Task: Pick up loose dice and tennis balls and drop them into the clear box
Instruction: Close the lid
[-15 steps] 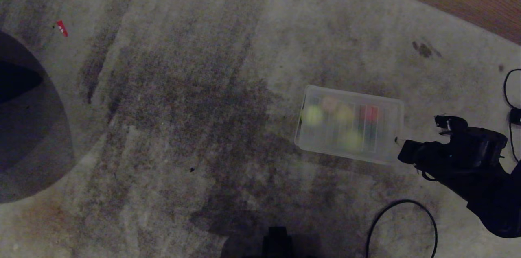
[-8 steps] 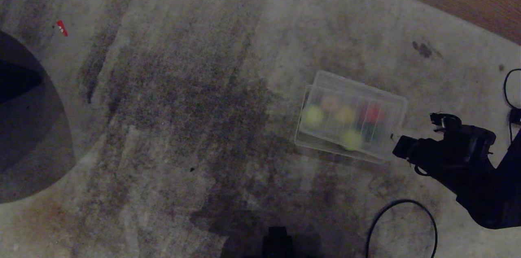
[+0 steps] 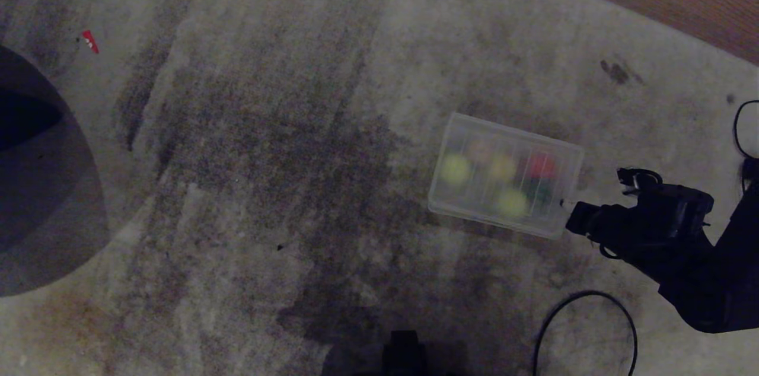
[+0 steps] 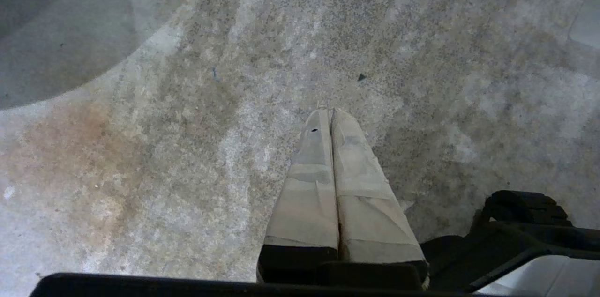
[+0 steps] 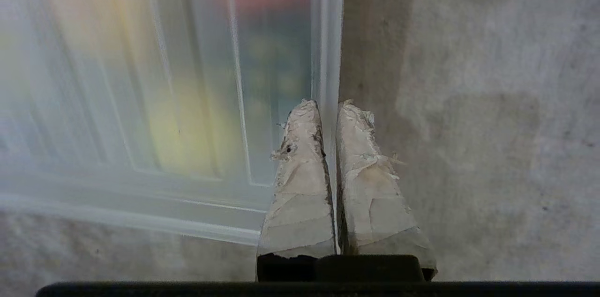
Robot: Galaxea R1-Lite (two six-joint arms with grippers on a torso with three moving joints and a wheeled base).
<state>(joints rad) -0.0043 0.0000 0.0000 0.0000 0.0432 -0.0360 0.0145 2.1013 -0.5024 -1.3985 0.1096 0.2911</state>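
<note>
The right gripper (image 5: pixel 330 107) is pinched narrow on the lid's (image 5: pixel 187 100) edge, over the box (image 3: pixel 504 177). The left gripper (image 4: pixel 330 116) hangs closed above the carpet (image 4: pixel 187 100).

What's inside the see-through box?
Through the ribbed lid on the clear box show two yellow-green balls, yellowish and pinkish shapes, something red and green. The lid blurs them, so pips can't be seen.

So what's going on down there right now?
The right claw is shut on the edge of the ribbed clear lid, which lies over the clear box on the carpet. Yellow-green and coloured shapes show blurred through the lid. The left claw is shut and idle over bare carpet.
</note>
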